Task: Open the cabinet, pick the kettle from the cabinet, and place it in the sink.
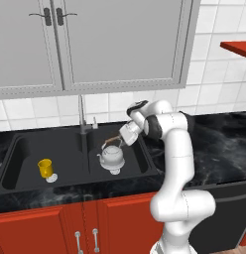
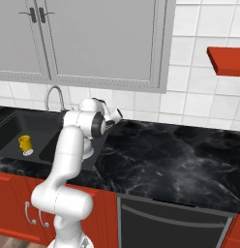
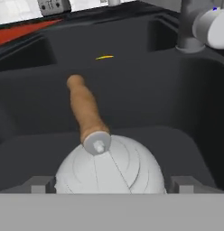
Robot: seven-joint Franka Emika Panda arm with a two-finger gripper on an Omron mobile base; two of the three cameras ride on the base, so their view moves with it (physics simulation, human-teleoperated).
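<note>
The silvery-white kettle [image 1: 112, 156] stands upright on the floor of the right basin of the black sink [image 1: 26, 166]. My gripper [image 1: 120, 141] hangs just above it, open, its fingers apart from the kettle's brown handle [image 3: 86, 110]. In the hand view the kettle [image 3: 118, 173] sits between the two spread fingertips [image 3: 39, 185] of the gripper [image 3: 111, 185], and nothing is held. Of an open wall shelf I see a red edge [image 1: 236, 48] at the upper right, also in the right base view [image 2: 226, 60].
A small yellow cup [image 1: 45, 167] stands in the left basin. The slim silver tap [image 1: 82, 116] rises behind the divider. Grey-doored wall cabinets [image 1: 120, 44] hang overhead. Black marble counter [image 2: 180, 150] stretches to the right, with a dishwasher front [image 2: 170, 223] below it.
</note>
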